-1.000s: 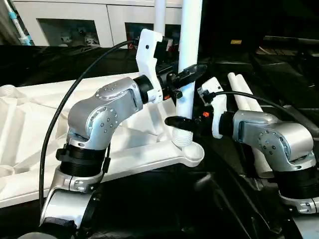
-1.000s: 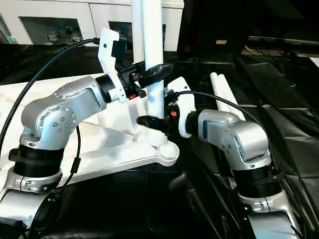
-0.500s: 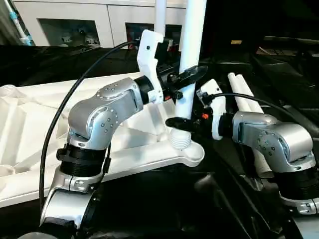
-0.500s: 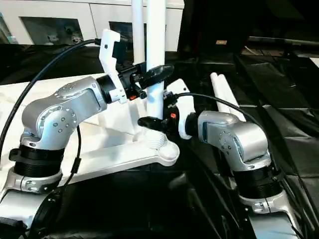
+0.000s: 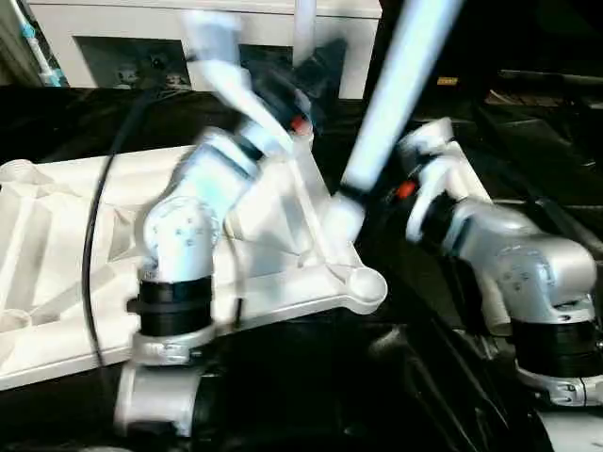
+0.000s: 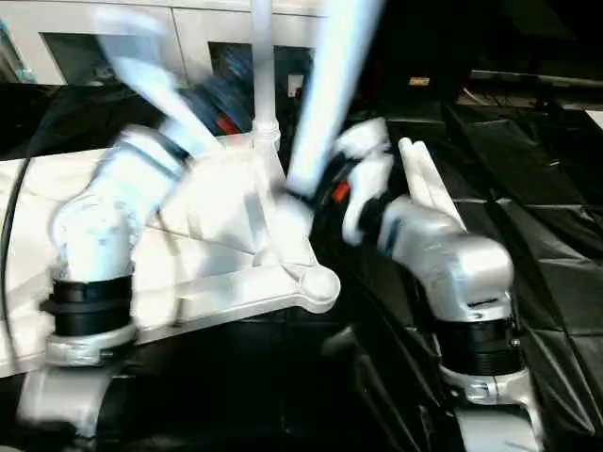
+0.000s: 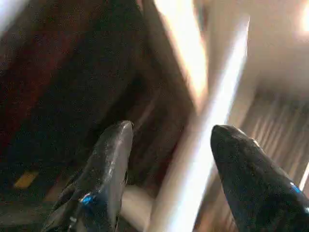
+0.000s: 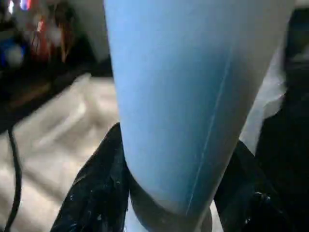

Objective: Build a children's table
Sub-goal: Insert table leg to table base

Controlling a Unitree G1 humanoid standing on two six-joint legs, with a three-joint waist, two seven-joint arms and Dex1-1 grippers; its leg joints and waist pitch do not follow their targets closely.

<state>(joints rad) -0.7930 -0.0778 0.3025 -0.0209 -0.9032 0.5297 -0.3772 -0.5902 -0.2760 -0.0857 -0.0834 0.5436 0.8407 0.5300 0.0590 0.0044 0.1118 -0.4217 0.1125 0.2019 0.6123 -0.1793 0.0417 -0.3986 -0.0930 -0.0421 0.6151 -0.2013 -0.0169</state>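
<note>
One white ribbed tabletop (image 5: 57, 273) lay underside up; above its corner socket (image 5: 366, 282) one smooth tubular leg (image 5: 396, 94) was clasped, tilted, by the right gripper (image 8: 169, 193). The left gripper (image 7: 169, 164) was spread, unladen.

A white cabinet (image 5: 141, 28) with dark glass-fronted compartments stands at the far side of the scene. Small blurred objects (image 5: 132, 71) sit inside its left compartment. Black crinkled sheeting (image 6: 528, 188) spreads in front of the cabinet and off to its right.
</note>
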